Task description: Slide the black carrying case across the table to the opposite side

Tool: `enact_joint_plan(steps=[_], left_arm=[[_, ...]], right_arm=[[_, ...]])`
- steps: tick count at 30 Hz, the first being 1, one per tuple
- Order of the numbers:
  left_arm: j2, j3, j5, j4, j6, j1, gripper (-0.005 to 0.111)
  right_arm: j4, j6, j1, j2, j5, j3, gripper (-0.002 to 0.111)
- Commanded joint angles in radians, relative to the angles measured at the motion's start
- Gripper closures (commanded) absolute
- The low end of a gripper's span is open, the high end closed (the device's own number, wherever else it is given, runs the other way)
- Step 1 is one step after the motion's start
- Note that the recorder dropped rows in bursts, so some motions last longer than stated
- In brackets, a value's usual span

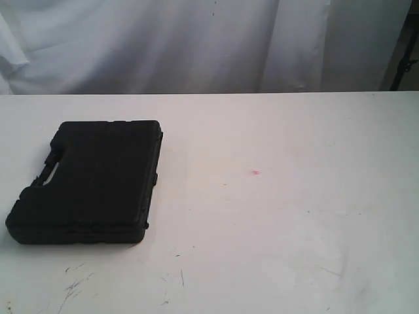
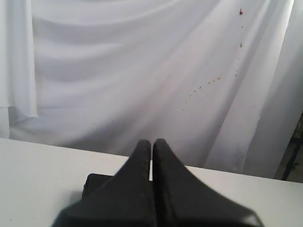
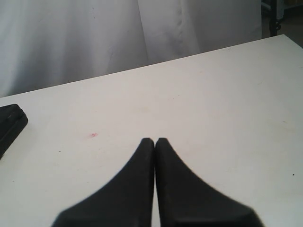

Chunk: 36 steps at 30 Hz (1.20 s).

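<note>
Both claws are pressed together and hold nothing. The left claw (image 2: 152,142) shows its two black fingers (image 2: 135,189) meeting tip to tip with no gap, pointed toward the white curtain (image 2: 118,71) that hangs beyond the far edge of the surface (image 2: 33,165). A corner of the black case (image 2: 97,182) shows just behind those fingers in the left wrist view; the claw does not touch it. The right claw (image 3: 155,140) is likewise closed tight, its tips over a bare stretch of the surface. A small pink spot (image 3: 93,135) lies ahead of it, and one corner of the case shows at the rim of that view, well apart from the tips. From the exterior camera, the case (image 1: 88,180) lies flat with its lid down on the left part of the surface, near the far edge but not at it. Its handle (image 1: 49,171) faces the left edge. The pink spot sits near the middle of the surface, well to the right of the case. Dark scuffs (image 1: 75,284) mark the white top toward the near edge, just in front of the case.
</note>
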Motion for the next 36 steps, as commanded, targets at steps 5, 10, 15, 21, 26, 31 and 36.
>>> enact_joint_plan(steps=[5, 10, 15, 21, 26, 31, 36], left_arm=[[-0.124, 0.017, 0.106, 0.085, 0.002, 0.000, 0.105], [-0.124, 0.033, 0.199, 0.107, -0.011, 0.000, 0.079], [-0.124, 0.089, 0.180, 0.113, -0.013, 0.000, 0.017], [-0.124, 0.107, 0.169, 0.160, -0.062, 0.000, 0.002], [-0.124, 0.107, 0.168, 0.195, -0.135, 0.000, 0.002], [-0.124, 0.107, 0.168, 0.195, -0.135, 0.000, 0.002], [-0.124, 0.107, 0.168, 0.195, -0.135, 0.000, 0.002]], right_arm=[[-0.001, 0.000, -0.010, -0.006, -0.001, 0.002, 0.108], [-0.001, -0.001, -0.010, -0.006, -0.001, 0.002, 0.108], [-0.001, -0.001, -0.010, -0.006, -0.001, 0.002, 0.108], [-0.001, -0.001, -0.010, -0.006, -0.001, 0.002, 0.108], [-0.001, -0.001, -0.010, -0.006, -0.001, 0.002, 0.108], [-0.001, -0.001, -0.010, -0.006, -0.001, 0.002, 0.108], [-0.001, -0.001, -0.010, -0.006, -0.001, 0.002, 0.108]])
